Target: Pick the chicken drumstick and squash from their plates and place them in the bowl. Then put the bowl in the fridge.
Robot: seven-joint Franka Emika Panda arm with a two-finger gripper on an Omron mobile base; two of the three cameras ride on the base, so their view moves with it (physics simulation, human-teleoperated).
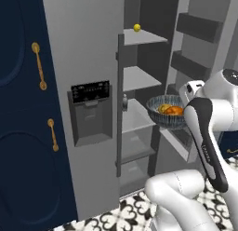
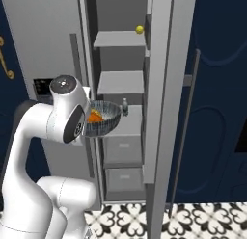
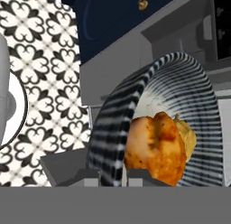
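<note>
Standing open, the fridge (image 1: 88, 85) waits as the bowl (image 1: 166, 112) hangs level before its middle shelf, drumstick (image 3: 155, 146) and squash (image 3: 187, 135) inside. The gripper (image 3: 113, 175) pinches its rim. Next: ease it forward onto that shelf.

Matt brushed-metal fridge (image 1: 83, 53), glazed striped ceramic-looking bowl (image 3: 180, 83), rough roasted chicken drumstick (image 3: 155, 148).

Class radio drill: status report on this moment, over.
Gripper shut on bowl rim. Drumstick and squash inside. Bowl held at open fridge, shelf ahead; small bottle nearby.
</note>
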